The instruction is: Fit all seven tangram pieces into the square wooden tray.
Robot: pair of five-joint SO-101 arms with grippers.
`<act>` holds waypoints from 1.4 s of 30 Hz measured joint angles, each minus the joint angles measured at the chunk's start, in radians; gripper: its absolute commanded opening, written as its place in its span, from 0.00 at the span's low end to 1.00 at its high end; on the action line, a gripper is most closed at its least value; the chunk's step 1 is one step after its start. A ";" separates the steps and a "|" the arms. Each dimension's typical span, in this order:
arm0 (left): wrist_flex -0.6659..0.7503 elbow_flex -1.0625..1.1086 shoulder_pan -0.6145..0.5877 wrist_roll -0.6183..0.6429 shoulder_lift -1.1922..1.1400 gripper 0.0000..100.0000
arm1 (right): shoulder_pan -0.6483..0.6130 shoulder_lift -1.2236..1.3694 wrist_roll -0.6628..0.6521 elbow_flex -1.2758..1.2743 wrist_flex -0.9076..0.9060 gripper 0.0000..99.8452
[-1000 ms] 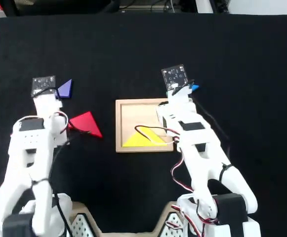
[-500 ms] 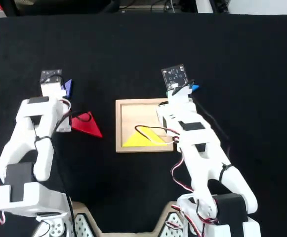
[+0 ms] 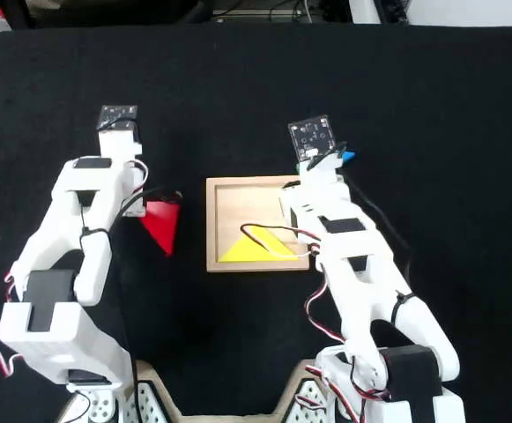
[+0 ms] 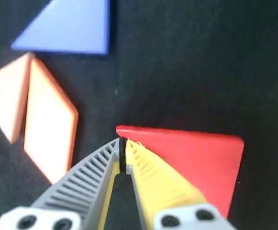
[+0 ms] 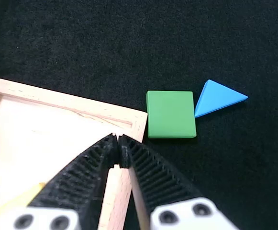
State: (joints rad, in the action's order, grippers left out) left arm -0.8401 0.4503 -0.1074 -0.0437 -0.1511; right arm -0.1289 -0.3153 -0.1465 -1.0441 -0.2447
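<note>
The square wooden tray lies mid-table with a yellow triangle inside it. A red triangle rests on the black cloth just left of the tray. My left gripper is shut, its tips touching a corner of the red triangle. Beyond it lie a purple-blue triangle, an orange parallelogram and an orange triangle. My right gripper is shut and empty above the tray's corner rim. Just outside that corner lie a green square and a blue triangle.
A black cloth covers the whole table. The left arm stretches over the loose pieces on the left. The right arm lies along the tray's right edge, its cable looping over the yellow triangle.
The left arm swung right and away from its base. The red triangle turned and slid closer to the tray. The purple-blue triangle went out of sight under the arm. The right arm stayed still.
</note>
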 measured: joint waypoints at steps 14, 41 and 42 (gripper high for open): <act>0.117 -0.025 0.164 0.000 -0.006 0.03 | 0.000 0.000 0.000 0.000 0.000 0.01; -0.112 -0.270 0.040 0.127 -0.241 0.03 | 0.000 0.000 0.000 0.000 0.000 0.01; -0.112 -0.296 0.054 0.127 -0.256 0.03 | 0.000 0.000 0.000 0.000 0.000 0.01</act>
State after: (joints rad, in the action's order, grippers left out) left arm -0.9521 0.1542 -0.0537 0.0836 -0.4074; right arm -0.1289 -0.3153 -0.1465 -1.0441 -0.2447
